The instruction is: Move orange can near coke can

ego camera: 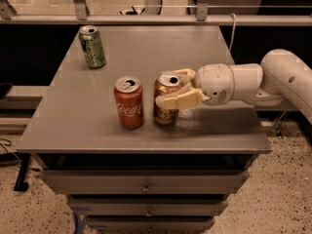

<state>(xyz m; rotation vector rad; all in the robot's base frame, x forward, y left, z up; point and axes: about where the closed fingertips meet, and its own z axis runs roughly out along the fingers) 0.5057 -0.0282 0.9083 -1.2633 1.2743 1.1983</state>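
Cream plastic gripper (168, 87) is opening around the orange can (165, 112), which seems set down on the grey counter (146, 52) just beside the coke can (129, 104). The placing step looks nearly finished; next the jaws must finish releasing and withdraw without nudging either can.

Gripper (171, 87) was over mid-table (73, 126), fingers (176, 100) opening either side of the upright orange can (165, 113), coke can (129, 104) stood just beside it, green can (92, 48) well apart, back left.
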